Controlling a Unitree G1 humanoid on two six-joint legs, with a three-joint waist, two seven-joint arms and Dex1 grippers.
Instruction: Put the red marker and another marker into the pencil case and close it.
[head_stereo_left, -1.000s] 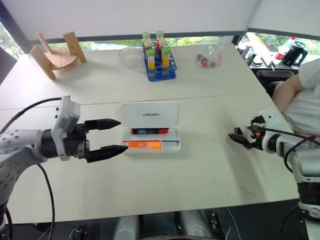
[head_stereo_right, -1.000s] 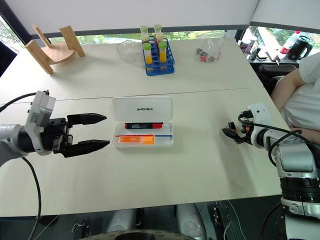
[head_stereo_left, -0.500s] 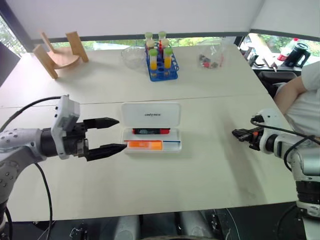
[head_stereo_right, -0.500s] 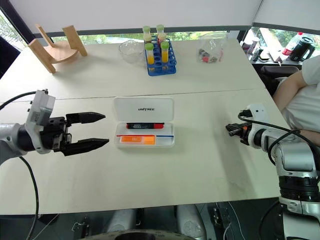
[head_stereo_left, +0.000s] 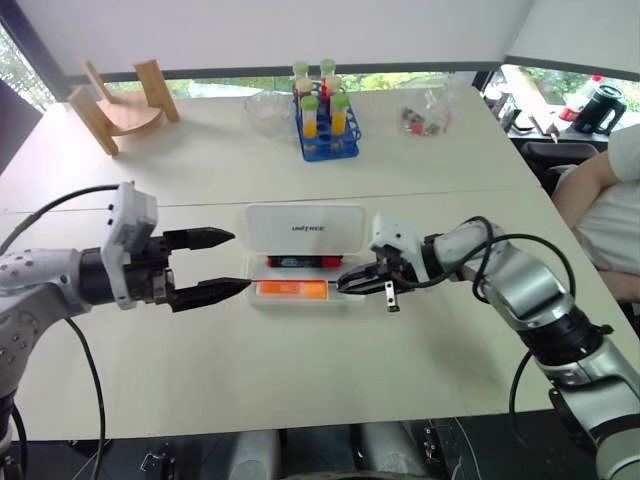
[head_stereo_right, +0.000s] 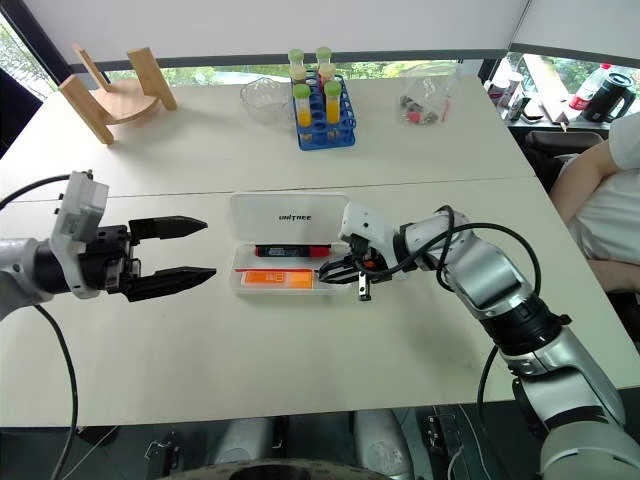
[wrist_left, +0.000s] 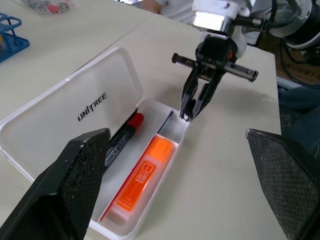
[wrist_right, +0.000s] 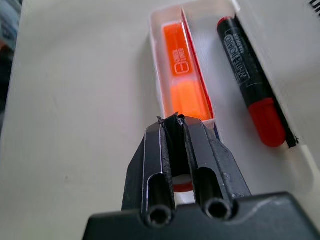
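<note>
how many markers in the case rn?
2. The red marker lies in the compartment next to the open lid; the orange highlighter lies in the front one of the pencil case. Nothing looks hidden.

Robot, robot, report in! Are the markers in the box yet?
Left gripper open, right gripper shut, empty. Red marker and orange highlighter inside pencil case. Lid open, nothing blocking.

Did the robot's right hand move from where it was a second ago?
Yes. The right gripper has swung in from the table's right side, near the person, to the right end of the open pencil case, fingers shut.
</note>
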